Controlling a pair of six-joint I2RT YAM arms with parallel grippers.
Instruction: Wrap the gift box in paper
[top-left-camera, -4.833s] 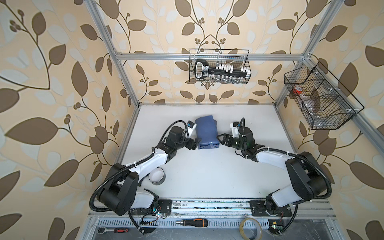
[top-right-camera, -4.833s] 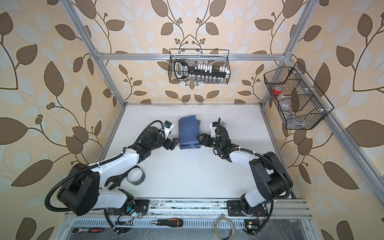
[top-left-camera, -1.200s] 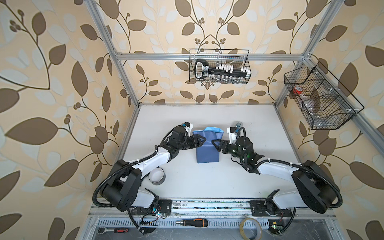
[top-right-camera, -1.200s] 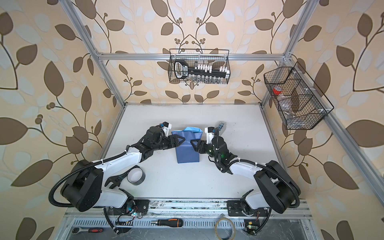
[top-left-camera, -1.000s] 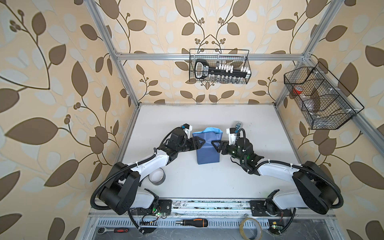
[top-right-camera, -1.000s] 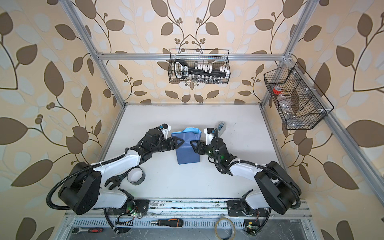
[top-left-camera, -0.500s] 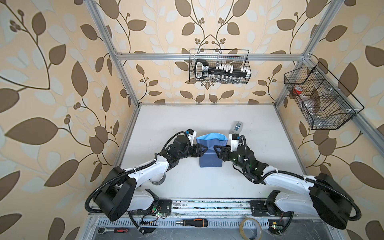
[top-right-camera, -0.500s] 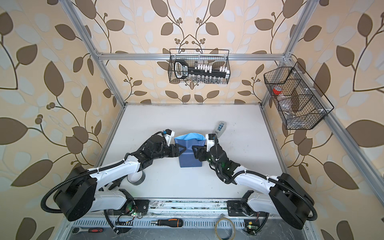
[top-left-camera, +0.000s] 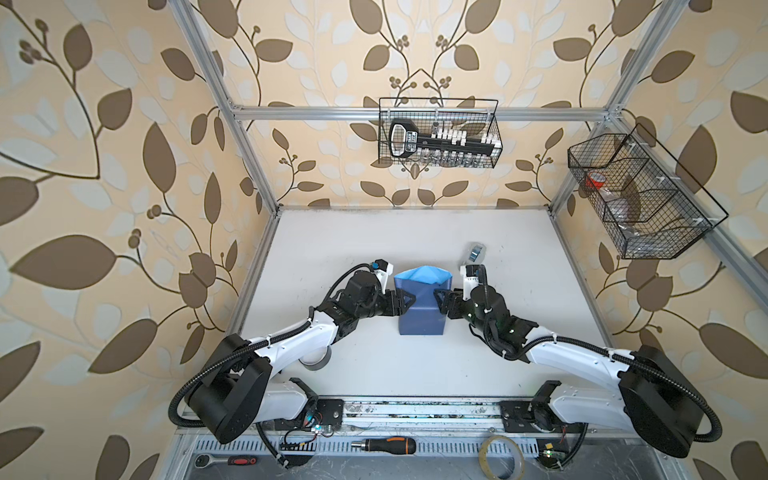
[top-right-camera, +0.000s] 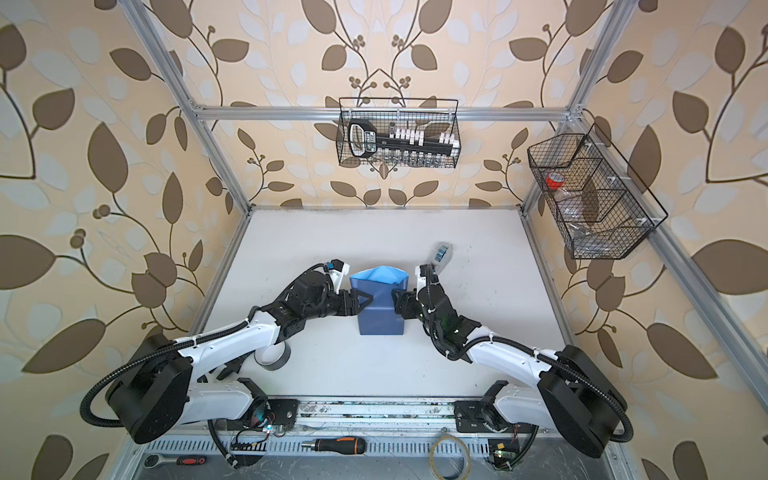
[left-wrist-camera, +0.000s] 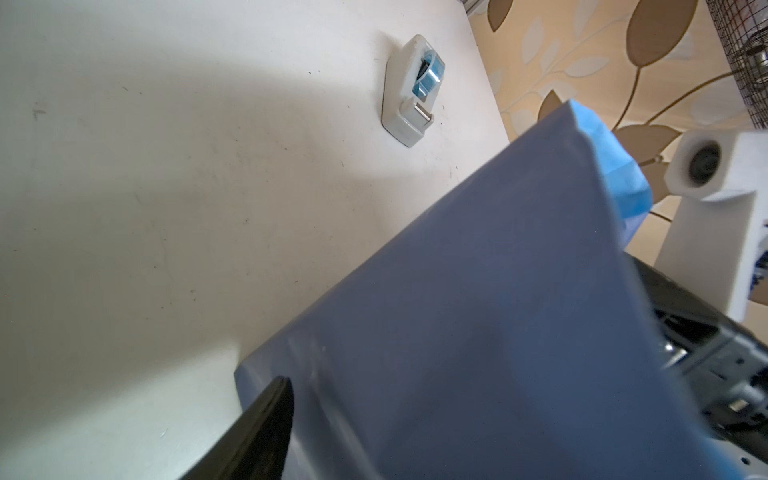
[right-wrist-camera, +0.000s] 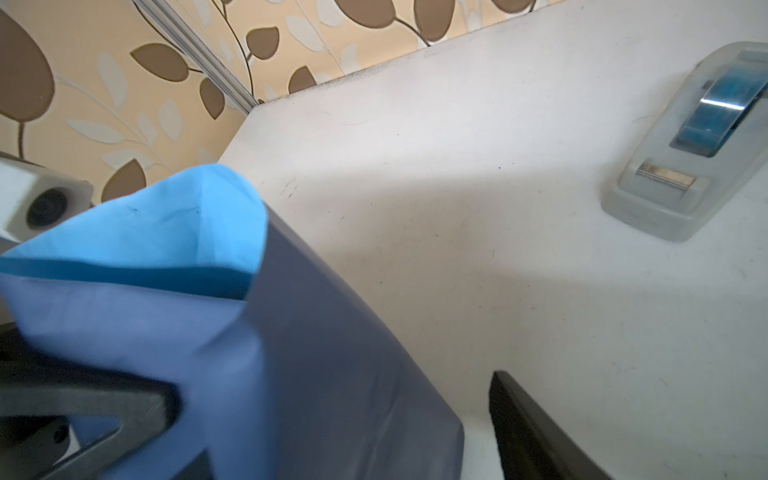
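Looking down on your white table (top-left-camera: 374, 245): the work sits about mid-table, between the two arms.

Back wall: wire basket (top-left-camera: 440, 101) with a black tool rack (top-left-camera: 440, 143) in it. The rack has a label, too small to read.

Paper (top-left-camera: 420, 320): folded round the box with the dusky-blue face outward. No face of the box shows. The light-blue face shows only at the far end, where the paper stands open.

Left gripper (top-left-camera: 406, 300) is at the paper's left side and right gripper (top-left-camera: 439, 300) at its right side. They face each other across it, fingertips over the paper's edges in both top views.

Right: jaws wide. In the right wrist view one finger (right-wrist-camera: 104, 411) lies against the paper. The other finger (right-wrist-camera: 536, 436) stands clear, with bare table between, so it is not clamped.

Left: the wrist view shows one finger (left-wrist-camera: 266, 424) at the paper's lower corner and the mate out of frame. You cannot tell from this whether it pinches.

Grey tape roll (top-left-camera: 318, 361): half under the left forearm, well apart from the paper.

Tape dispenser (top-left-camera: 477, 252): just beyond the right gripper, near the paper but apart from it, loaded with blue tape.

Against about five seconds back:
- The paper has come nearer the arm bases.
- Its light face now shows.
- The dispenser is uncovered.

Half a second back: same place.
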